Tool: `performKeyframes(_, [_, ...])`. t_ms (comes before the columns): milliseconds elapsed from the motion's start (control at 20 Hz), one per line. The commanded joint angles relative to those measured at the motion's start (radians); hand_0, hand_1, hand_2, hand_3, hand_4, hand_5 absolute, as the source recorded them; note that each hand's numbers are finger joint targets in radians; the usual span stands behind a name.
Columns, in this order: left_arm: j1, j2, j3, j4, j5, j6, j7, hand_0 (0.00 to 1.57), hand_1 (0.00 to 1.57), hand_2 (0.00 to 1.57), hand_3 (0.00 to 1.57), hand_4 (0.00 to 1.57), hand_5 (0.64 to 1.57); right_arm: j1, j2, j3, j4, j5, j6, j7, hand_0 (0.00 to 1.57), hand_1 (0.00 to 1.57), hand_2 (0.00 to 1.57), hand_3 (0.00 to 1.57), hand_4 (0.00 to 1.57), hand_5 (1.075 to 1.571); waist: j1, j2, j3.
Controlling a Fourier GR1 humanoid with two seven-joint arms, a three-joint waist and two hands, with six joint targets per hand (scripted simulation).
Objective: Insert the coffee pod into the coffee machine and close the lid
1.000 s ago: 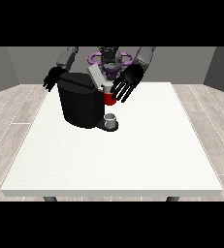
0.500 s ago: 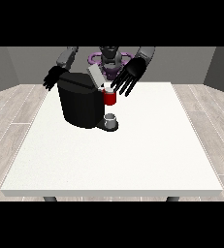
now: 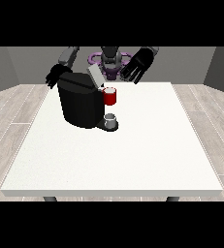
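Here I am behind the large white table [image 3: 133, 160], and the bulky black coffee machine [image 3: 79, 104] stands on the far part of it, towards the view's left. Its grey lid [image 3: 95, 76] is tilted up and open, slanting away from the machine's top. At the machine's front, on its side facing the view's right, sits the white coffee pod, lodged in the red cylindrical holder touching the machine's body. Just below it, on the machine's base, stands a small grey cup [image 3: 111, 119].

The machine's body is what blocks things for me: my hand at the view's left [image 3: 53, 77] is behind the machine's upper back corner, partly hidden by it. I see dark fingers pointing down there, but whether they touch the machine I cannot tell, and how far that hand is open I cannot tell either.

My hand at the view's right [image 3: 138, 64] hangs in the air above the table's far edge, up and to the right of the pod and apart from it. Its fingers are spread and fairly straight, pointing down and towards the lid; it's wide open and has hold of nothing. It touches neither lid nor pod.

Behind me, the grey walls and the pale wooden floor [image 3: 11, 101] run round the table.
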Motion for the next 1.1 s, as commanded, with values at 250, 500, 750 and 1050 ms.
performKeyframes(250, [0.215, -0.184, 0.215, -0.014, 0.281, 0.026, -0.073, 0.0, 0.0, 0.0, 0.0, 0.24, 1.571, 0.142, -0.006, -0.036, 0.019, -0.019, 0.003, -0.03, 0.0, 0.0, 0.0, 0.0, 0.42, 1.571, 0.12, -0.184, -0.0012])
performKeyframes(500, [0.335, -0.263, 0.228, -0.05, 0.351, -0.008, -0.072, 0.0, 0.0, 0.0, 0.0, 0.0, 1.571, 0.198, -0.026, -0.044, 0.018, -0.016, 0.005, -0.005, 0.0, 0.0, 0.0, 0.0, 0.49, 1.571, 0.19, -0.326, -0.0004])
performKeyframes(750, [0.459, -0.303, 0.26, -0.056, 0.406, 0.0, -0.099, 0.0, 0.0, 0.0, 0.0, 0.21, 1.571, 0.156, -0.097, -0.016, -0.065, -0.005, 0.065, 0.06, 0.0, 0.0, 0.0, 0.0, 0.39, 1.571, 0.212, -0.356, -0.0008])
performKeyframes(1050, [0.533, -0.272, 0.281, -0.091, 0.459, -0.048, -0.101, 0.0, 0.0, 0.0, 0.0, 0.0, 1.571, 0.085, -0.137, 0.034, -0.186, -0.017, 0.143, 0.152, 0.0, 0.0, 0.0, 0.0, 0.0, 1.571, 0.217, -0.381, -0.0008])
